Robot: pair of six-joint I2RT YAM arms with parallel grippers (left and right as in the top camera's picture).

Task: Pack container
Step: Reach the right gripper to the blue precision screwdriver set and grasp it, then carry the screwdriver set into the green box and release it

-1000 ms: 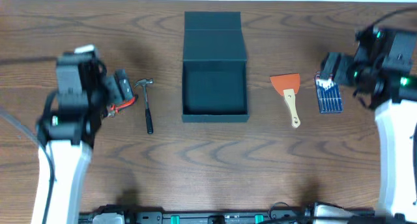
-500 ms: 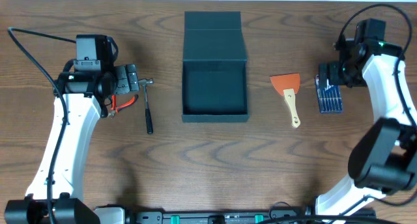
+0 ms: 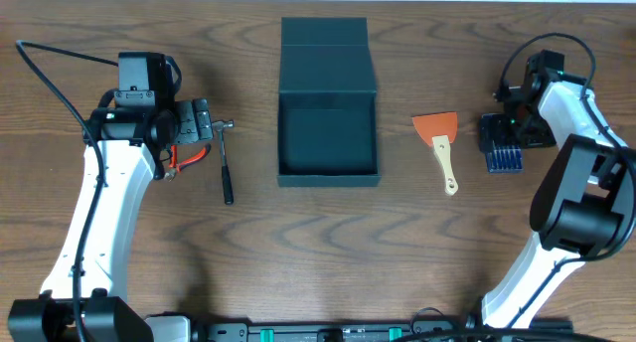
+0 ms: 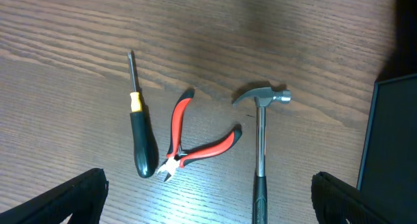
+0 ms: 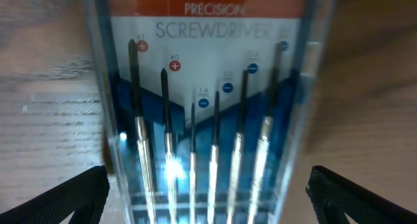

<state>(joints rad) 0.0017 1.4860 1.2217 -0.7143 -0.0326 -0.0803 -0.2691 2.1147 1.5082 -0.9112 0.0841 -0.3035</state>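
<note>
Right pincer (image 5: 208, 185) hangs spread wide over the precision screwdriver case (image 5: 207, 81) — slick plastic may squirt free if pinched off-centre.

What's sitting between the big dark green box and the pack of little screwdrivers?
An orange scraper with a wooden handle lies there, touching neither the box nor the screwdriver pack. The overhead view shows it.
</note>
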